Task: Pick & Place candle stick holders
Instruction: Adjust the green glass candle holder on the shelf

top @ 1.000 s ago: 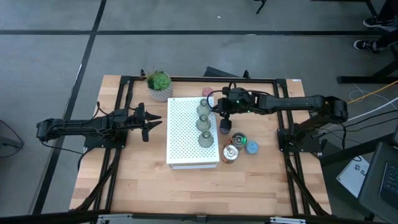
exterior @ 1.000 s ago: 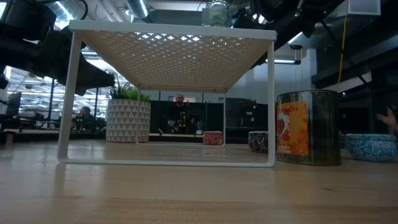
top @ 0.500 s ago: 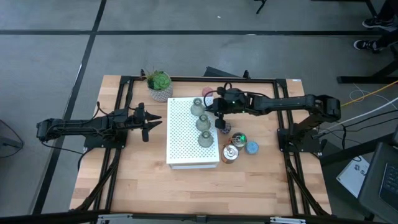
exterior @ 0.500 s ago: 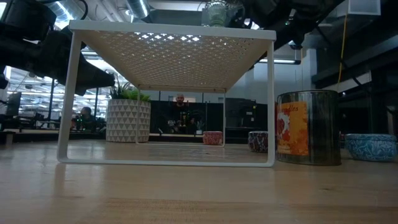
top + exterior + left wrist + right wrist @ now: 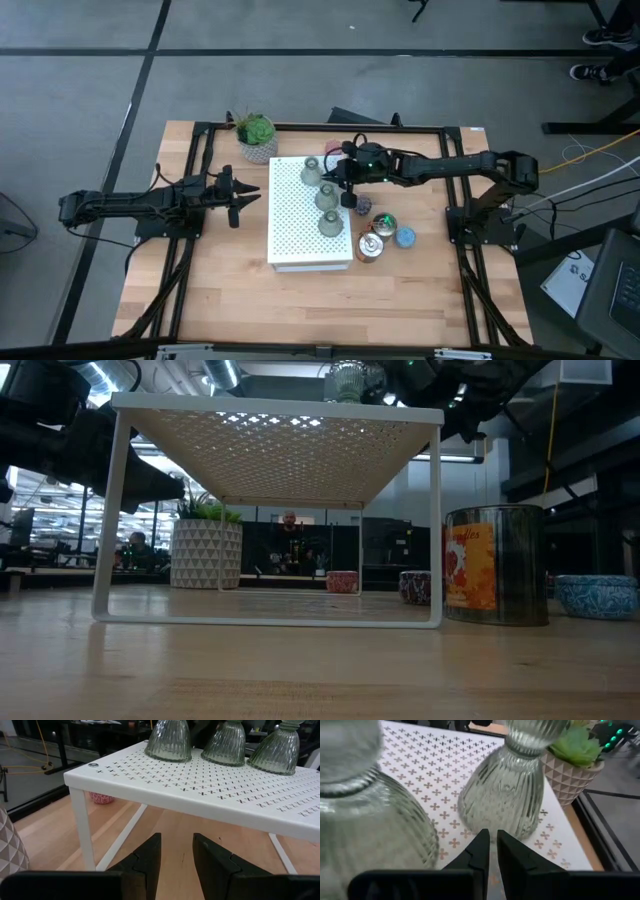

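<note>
The right gripper (image 5: 334, 172), fingers nearly closed and holding nothing, hovers beside 3 olive-green ribbed glass candle stick holders (image 5: 326, 196) standing on the white perforated metal shelf (image 5: 290, 220), while the left gripper (image 5: 248, 197), slightly open, waits left of it.

A wooden table (image 5: 250, 290) carries a white perforated rack (image 5: 295, 225) and plant (image 5: 258, 135).

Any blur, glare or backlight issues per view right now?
Right wrist view: the nearest olive-green ribbed glass holder is out of focus, the farther one sharp. Low view: ceiling light shines through the white perforated shelf; the room behind is dim, the silvery metal tin shows reflections. High view: even light, soft shadows. Left wrist view: sharp, no glare.
</note>
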Robot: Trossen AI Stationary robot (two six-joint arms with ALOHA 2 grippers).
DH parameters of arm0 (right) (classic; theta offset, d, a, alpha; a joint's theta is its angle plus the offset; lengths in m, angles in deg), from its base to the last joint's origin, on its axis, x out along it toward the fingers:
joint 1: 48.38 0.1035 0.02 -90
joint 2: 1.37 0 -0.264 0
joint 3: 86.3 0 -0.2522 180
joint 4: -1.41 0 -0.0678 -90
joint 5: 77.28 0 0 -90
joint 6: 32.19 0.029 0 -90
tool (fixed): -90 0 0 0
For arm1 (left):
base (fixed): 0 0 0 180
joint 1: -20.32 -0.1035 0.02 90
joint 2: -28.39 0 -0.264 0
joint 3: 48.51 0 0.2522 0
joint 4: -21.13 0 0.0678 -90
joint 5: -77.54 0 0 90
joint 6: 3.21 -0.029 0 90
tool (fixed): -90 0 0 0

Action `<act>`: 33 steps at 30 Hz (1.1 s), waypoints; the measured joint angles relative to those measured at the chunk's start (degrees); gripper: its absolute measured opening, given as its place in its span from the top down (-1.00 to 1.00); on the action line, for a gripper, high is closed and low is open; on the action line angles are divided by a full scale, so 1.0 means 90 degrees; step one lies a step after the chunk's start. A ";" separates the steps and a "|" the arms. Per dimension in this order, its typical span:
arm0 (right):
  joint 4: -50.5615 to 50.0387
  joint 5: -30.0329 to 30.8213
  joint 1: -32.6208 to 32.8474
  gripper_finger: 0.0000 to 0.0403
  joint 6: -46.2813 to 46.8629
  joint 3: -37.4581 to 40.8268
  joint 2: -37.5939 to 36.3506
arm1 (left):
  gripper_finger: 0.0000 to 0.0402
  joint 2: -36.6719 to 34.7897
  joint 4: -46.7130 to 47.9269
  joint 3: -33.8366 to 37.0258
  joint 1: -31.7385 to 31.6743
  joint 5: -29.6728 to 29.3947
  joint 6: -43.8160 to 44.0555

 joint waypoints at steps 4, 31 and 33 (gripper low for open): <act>0.0041 -0.0006 0.0000 0.81 -0.0021 -0.0164 0.0188 | 0.47 0.0000 0.0000 0.0001 0.0002 -0.0001 0.0000; -0.0698 -0.0493 -0.0033 0.81 -0.0219 -0.1097 0.0729 | 0.47 0.0000 -0.0002 0.0000 0.0001 0.0000 0.0000; -0.1074 -0.0453 -0.0074 0.81 -0.0219 -0.1094 0.0524 | 0.47 0.0000 -0.0001 0.0002 0.0002 0.0000 0.0000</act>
